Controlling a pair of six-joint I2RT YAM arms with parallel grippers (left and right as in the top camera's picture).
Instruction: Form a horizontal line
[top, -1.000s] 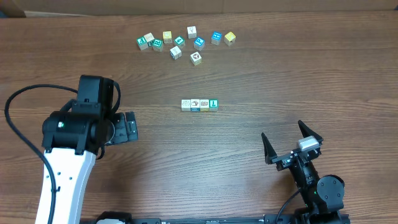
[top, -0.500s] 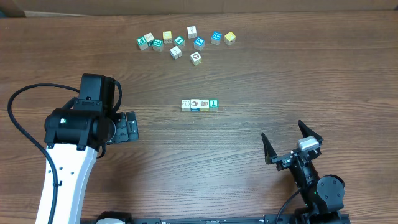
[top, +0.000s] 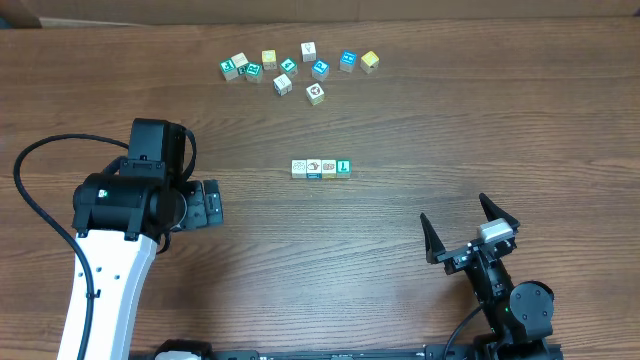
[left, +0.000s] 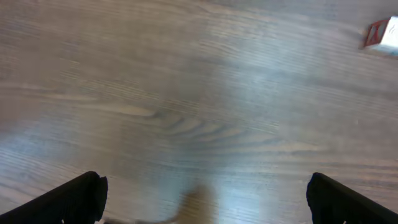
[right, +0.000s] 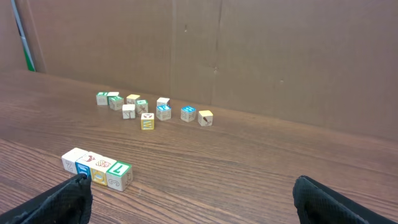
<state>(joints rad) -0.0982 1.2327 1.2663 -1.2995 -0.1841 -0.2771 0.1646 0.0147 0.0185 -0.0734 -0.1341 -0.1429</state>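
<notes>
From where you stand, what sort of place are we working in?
Probably a robot lab bench, not a home: a wood-grain table, a plain cardboard wall behind it, and only a row of four tiny picture cubes plus a loose cluster of more.

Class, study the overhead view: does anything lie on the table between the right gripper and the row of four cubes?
Nothing visible does. Only bare table separates the right gripper from the row of four cubes. The scattered cubes lie beyond the row, on its far side, out of the path.
</notes>
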